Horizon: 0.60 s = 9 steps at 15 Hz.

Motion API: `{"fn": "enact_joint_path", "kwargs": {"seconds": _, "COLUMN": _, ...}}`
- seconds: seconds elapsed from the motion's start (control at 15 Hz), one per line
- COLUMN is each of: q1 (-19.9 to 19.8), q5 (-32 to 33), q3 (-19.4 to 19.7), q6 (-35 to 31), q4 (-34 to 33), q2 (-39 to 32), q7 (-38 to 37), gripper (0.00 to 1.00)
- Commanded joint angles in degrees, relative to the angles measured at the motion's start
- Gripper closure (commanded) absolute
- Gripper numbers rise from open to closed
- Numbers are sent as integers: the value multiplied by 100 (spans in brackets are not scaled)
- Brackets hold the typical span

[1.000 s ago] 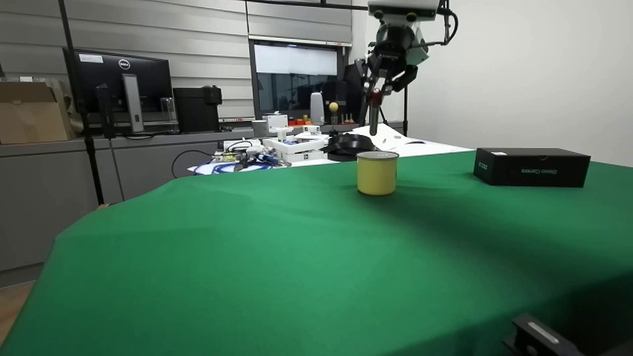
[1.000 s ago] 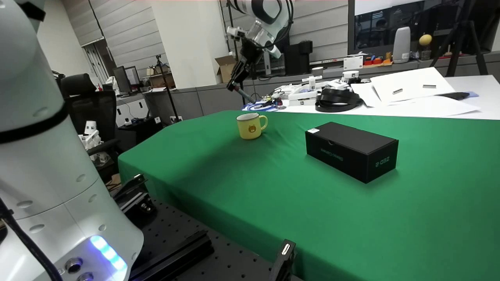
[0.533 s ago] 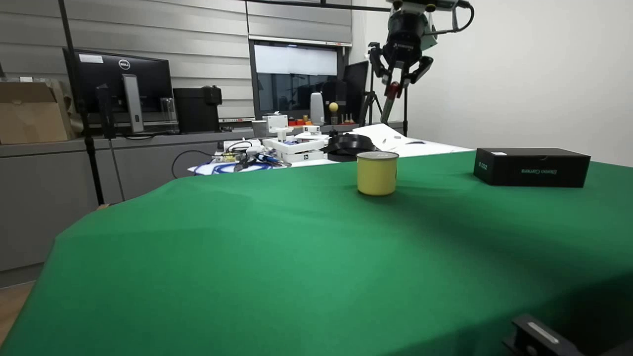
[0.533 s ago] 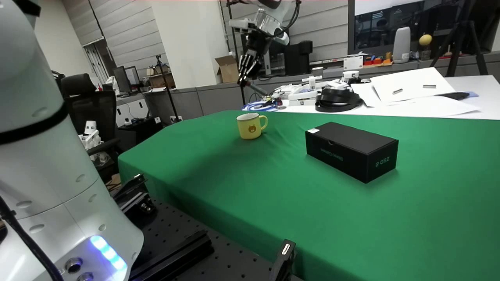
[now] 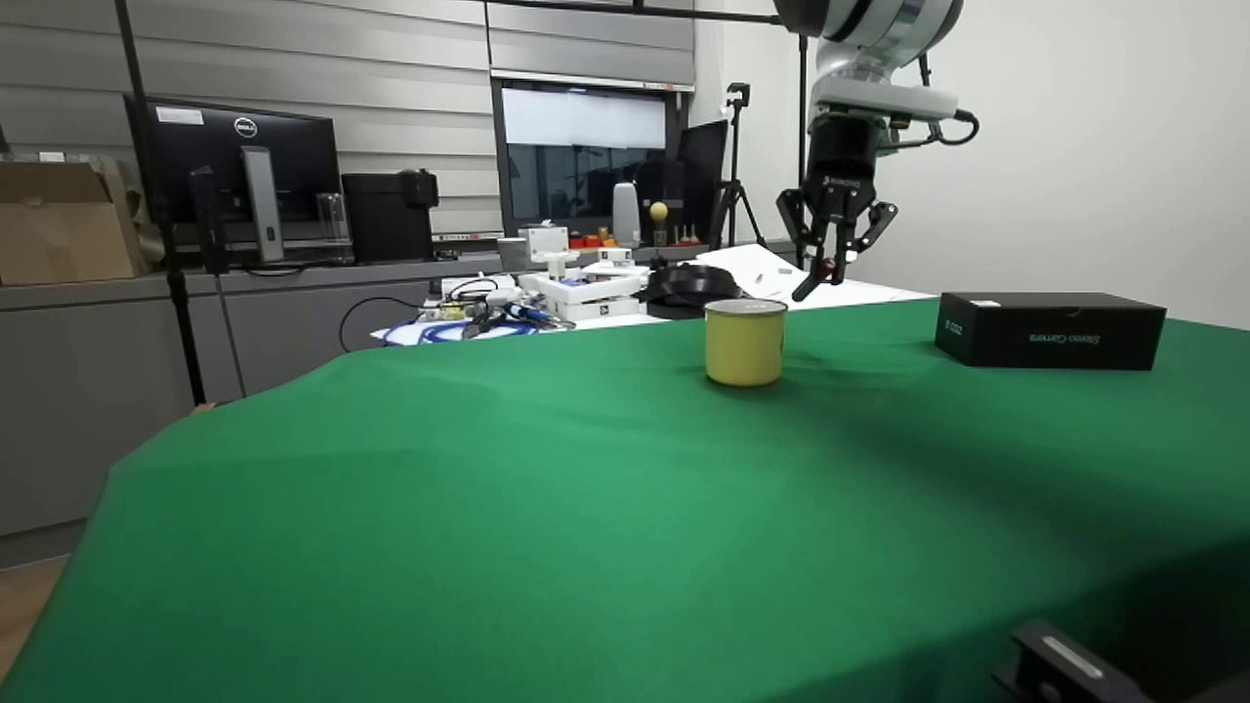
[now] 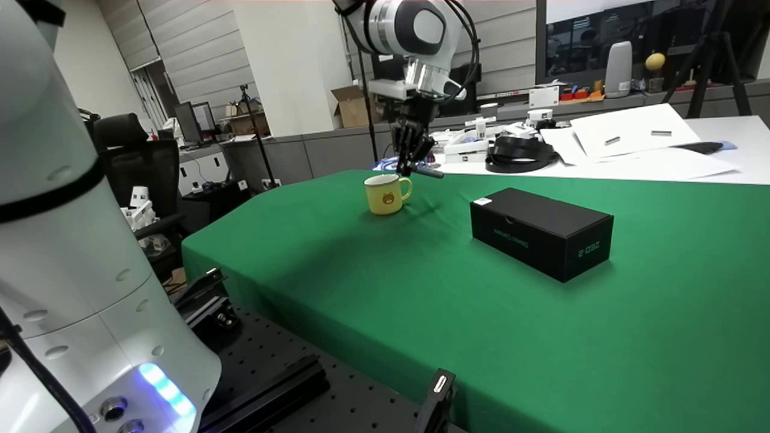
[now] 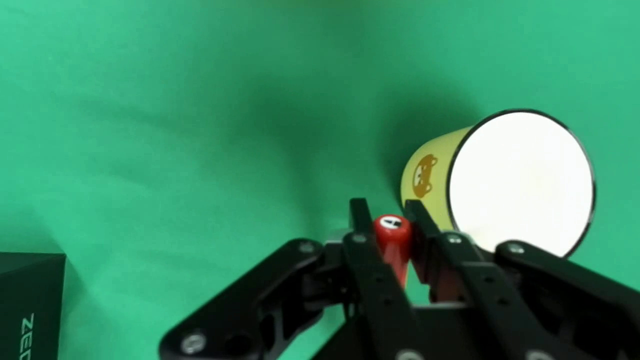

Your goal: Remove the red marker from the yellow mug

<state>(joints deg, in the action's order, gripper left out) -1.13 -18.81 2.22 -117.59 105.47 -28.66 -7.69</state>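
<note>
Your pincer (image 7: 387,214) pinches the red marker (image 7: 394,242), out of the yellow bear-print mug (image 6: 380,195); in an exterior view the marker's grey barrel (image 6: 431,172) juts right, the mug standing lower left; your set-down likely wants the bench (image 6: 445,258) on the right.

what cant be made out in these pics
Red marker: far end hidden by the gripper, wrist view.
Yellow mug: handle hidden behind the gripper, wrist view.
Black box: cut by left and bottom edges, wrist view.
Robot arm: cut by top edge, both exterior views.

Red marker (image 5: 808,286) in gripper (image 5: 830,271), yellow mug (image 5: 744,348), box (image 5: 1052,333)
</note>
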Motion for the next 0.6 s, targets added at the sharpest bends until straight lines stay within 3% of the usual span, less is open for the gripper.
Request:
{"fn": "enact_joint_path", "kwargs": {"seconds": 0.0, "q1": -68, "q5": 55, "q3": -54, "q6": -857, "q4": 544, "q2": -26, "q7": 216, "gripper": 94}}
{"fn": "enact_joint_path", "kwargs": {"seconds": 0.4, "q1": -17, "q5": 151, "q3": -131, "q6": -1922, "q4": 1038, "q2": -397, "q7": 280, "gripper": 94}}
{"fn": "enact_joint_path", "kwargs": {"seconds": 0.47, "q1": -20, "q5": 171, "q3": -148, "q6": -1933, "q4": 1049, "q2": -425, "q7": 253, "gripper": 67}}
{"fn": "enact_joint_path", "kwargs": {"seconds": 0.53, "q1": -36, "q5": 194, "q3": -170, "q6": -1896, "q4": 1042, "q2": -427, "q7": 251, "gripper": 53}}
